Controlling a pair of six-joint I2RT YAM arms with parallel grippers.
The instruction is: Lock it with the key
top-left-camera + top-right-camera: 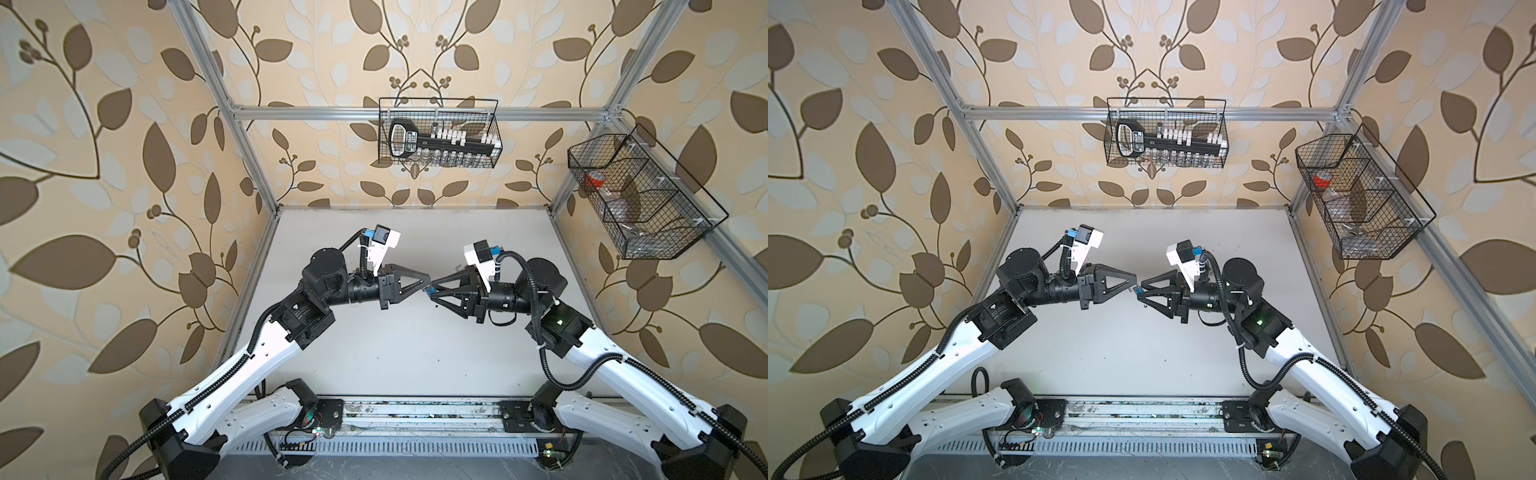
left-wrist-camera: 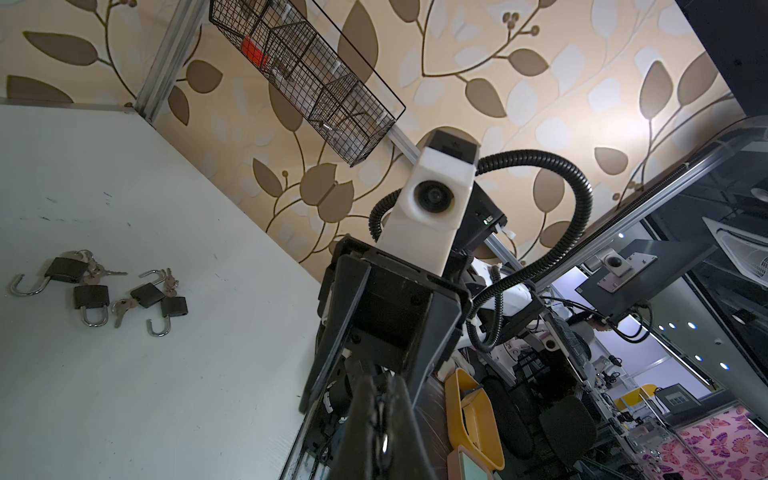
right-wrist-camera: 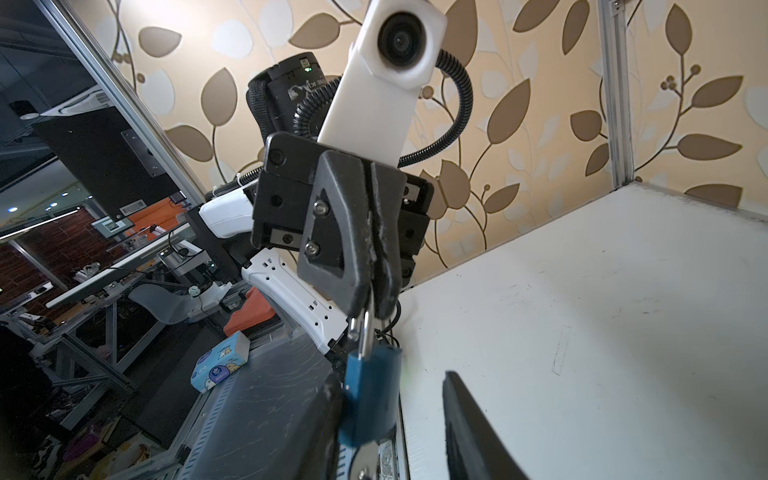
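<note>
Only your right wrist view shows the left pincer (image 3: pixel 372 303) clamped on the shackle (image 3: pixel 365 336) of the blue padlock (image 3: pixel 370 395), midair between the arms, long axis left-right, body pointing into the right pincer (image 3: pixel 390 382), jaws parted; only the left wrist view shows black padlocks (image 2: pixel 91 297) lying on the desk (image 2: pixel 145 395).

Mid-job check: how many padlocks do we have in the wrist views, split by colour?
black padlocks: 4
blue padlock: 1
total: 5
</note>
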